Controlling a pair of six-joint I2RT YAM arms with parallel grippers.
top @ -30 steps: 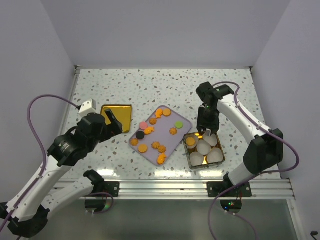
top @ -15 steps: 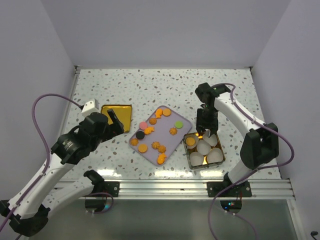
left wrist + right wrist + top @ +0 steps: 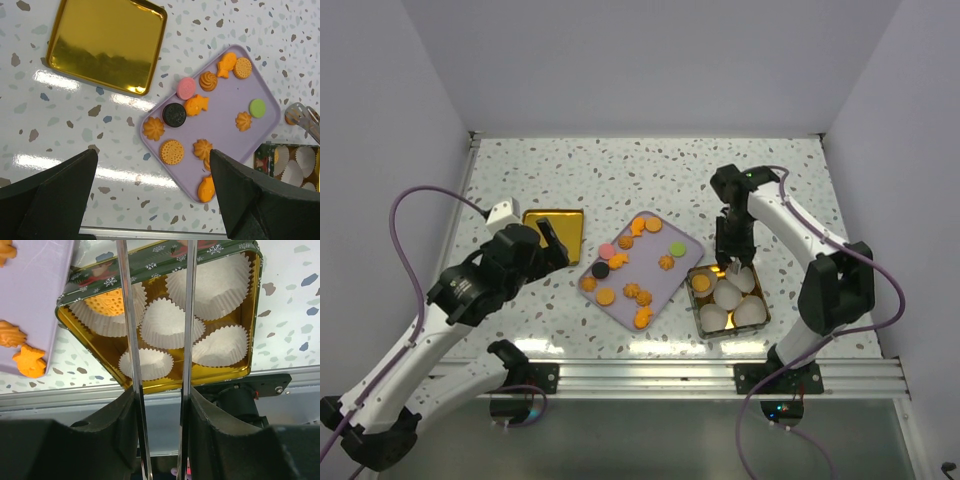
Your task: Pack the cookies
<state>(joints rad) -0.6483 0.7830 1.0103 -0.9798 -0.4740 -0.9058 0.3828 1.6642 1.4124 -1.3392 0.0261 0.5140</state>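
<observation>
**Cookies Waiting on the Tray, One Sitting in the Tin**

Nearest the arms, on the right side of the counter (image 3: 50, 130), a square tin (image 3: 165, 257) is sitting with white paper cups (image 3: 171, 322) filling it. One orange cookie (image 3: 105, 302) is lying in the cup at the tin's far left corner. Just left of the tin, a purple tray (image 3: 225, 135) is carrying the cookies (image 3: 203, 148). They are mostly orange, with a pink one (image 3: 186, 87), a black one (image 3: 174, 114) and a green one (image 3: 257, 108) among them.

The left gripper (image 3: 548, 242) is hovering left of the tray, its jaws standing wide and holding nothing. Just beyond it a shiny gold lid (image 3: 107, 45) is lying flat.

The right gripper (image 3: 731, 264) is hanging over the tin's far edge. Its thin metal jaws are standing narrowly apart. Their tips are running out of the wrist view, so whether they are gripping anything cannot be told.
</observation>
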